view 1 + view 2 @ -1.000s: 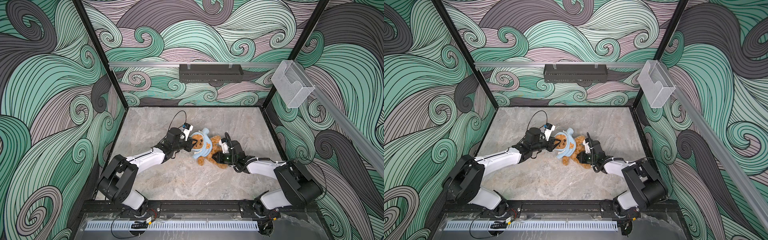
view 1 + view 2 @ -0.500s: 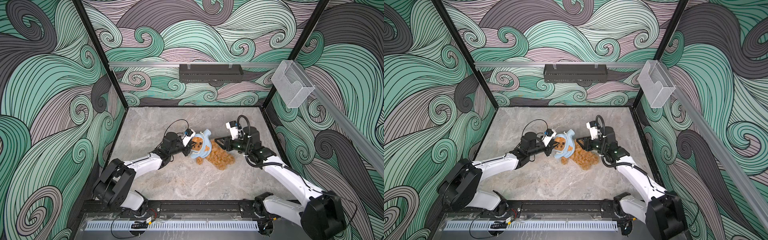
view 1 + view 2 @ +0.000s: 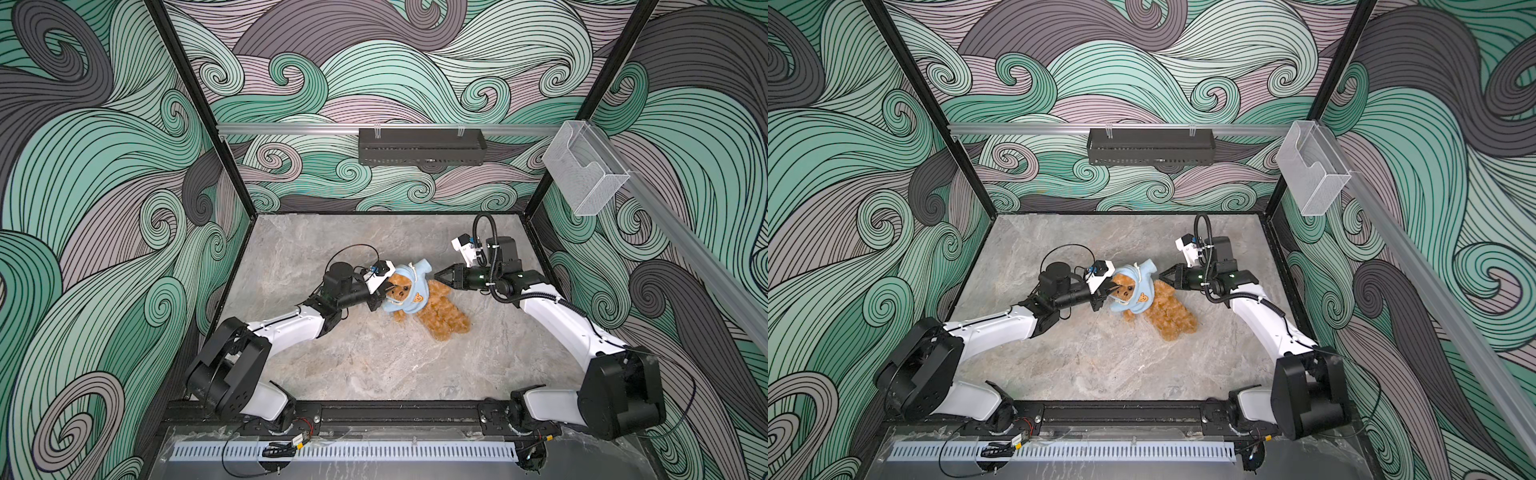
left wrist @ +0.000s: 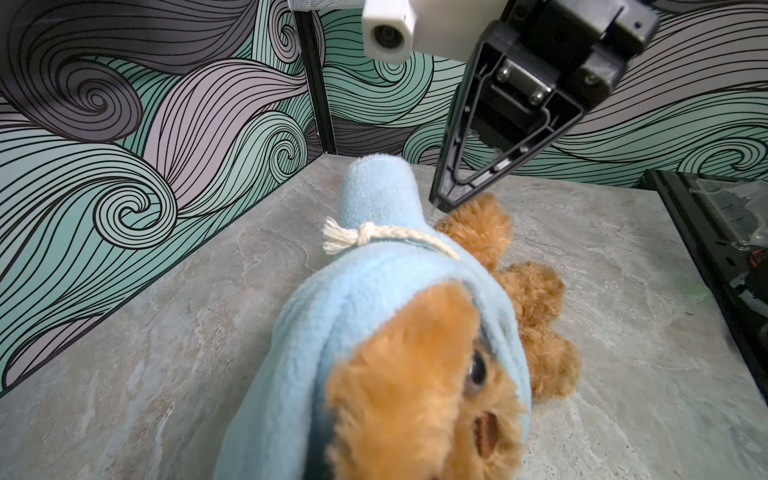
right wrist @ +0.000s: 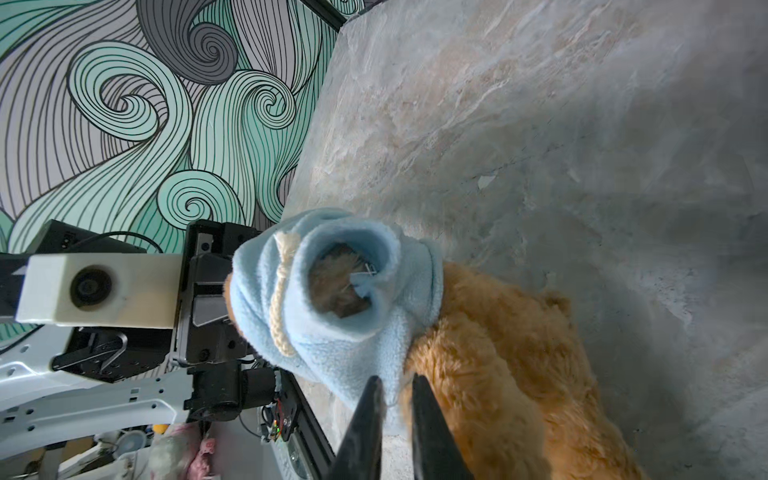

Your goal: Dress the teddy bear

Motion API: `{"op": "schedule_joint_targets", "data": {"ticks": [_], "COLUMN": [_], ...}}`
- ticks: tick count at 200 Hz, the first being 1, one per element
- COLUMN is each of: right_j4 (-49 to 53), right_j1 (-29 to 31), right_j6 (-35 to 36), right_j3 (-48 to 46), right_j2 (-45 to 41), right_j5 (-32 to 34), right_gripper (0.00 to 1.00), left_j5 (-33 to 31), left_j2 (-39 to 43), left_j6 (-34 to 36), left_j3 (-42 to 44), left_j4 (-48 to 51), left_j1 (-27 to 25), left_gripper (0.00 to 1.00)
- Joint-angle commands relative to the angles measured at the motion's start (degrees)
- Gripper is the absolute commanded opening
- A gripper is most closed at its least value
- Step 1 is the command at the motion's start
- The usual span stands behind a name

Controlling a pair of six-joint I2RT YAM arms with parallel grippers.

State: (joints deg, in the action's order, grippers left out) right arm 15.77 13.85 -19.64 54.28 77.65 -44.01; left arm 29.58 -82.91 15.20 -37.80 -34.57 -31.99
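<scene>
The teddy bear (image 3: 442, 309) is held up by its head near the middle of the table (image 3: 374, 374), legs toward the near right, with the light-blue hoodie (image 3: 415, 293) covering only its head and chest. At its head the left gripper (image 3: 385, 287) is fully closed, probably to anchor the bear for the sleeve work, but whether it pinches fur or hood is hidden. Slightly farther, on the right, the right gripper (image 3: 437, 275) holds nothing, its jaws a narrow gap apart, beside the free sleeve (image 5: 345, 266), whose dark inside is hard to read.
</scene>
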Motion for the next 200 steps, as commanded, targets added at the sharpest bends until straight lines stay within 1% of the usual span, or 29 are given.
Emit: {"op": "schedule_joint_targets", "data": {"ticks": [1,38,95,131,139,153,160,161,165,182,189,200], "right_j4": [-2.6,-3.8,-9.2,-10.5,-9.8,-6.9,-4.3,-4.3,-2.9,-0.2,0.8,1.9], "right_j1": [0.6,2.7,4.9,6.4,6.6,6.6,6.5,6.5,6.4,5.6,5.2,4.9], "right_j6": [-0.7,-1.2,-5.2,-5.8,-5.3,-3.6,-2.1,-2.1,-1.6,-1.0,-1.0,-0.6], "right_j3": [0.9,2.4,2.4,2.8,3.0,3.3,3.6,3.6,3.6,2.8,2.5,1.4], "right_j2": [2.0,6.5,8.7,10.3,10.5,10.2,9.5,9.5,9.0,7.3,6.8,6.0], "right_j5": [-3.0,-4.3,-4.7,-4.2,-3.3,1.2,5.9,5.9,9.3,18.1,21.4,26.6], "right_gripper": [0.21,0.28,0.37,0.39,0.37,0.27,0.18,0.18,0.14,0.02,0.00,0.00], "left_j5": [3.0,4.6,5.8,6.4,6.6,6.5,6.4,6.4,6.4,5.2,4.2,2.2], "left_j2": [0.8,0.5,-0.5,-1.1,-1.1,-1.0,-0.9,-0.8,-0.8,0.4,1.0,1.1], "left_j6": [1.7,3.0,4.4,5.4,5.5,5.3,5.3,5.3,5.3,4.5,3.6,1.7], "left_j3": [-3.0,-4.6,-6.0,-6.3,-6.3,-6.3,-6.2,-6.1,-6.0,-5.2,-4.6,-3.4], "left_j4": [0.0,2.9,5.6,6.5,6.6,6.6,6.5,6.5,6.5,6.2,5.4,3.3], "left_j1": [0.3,0.3,0.3,0.3,0.3,0.3,0.3,0.3,0.2,0.3,0.2,0.3], "left_gripper": [0.00,0.00,0.00,0.00,0.00,0.00,0.00,0.00,0.00,0.00,0.00,0.00]}}
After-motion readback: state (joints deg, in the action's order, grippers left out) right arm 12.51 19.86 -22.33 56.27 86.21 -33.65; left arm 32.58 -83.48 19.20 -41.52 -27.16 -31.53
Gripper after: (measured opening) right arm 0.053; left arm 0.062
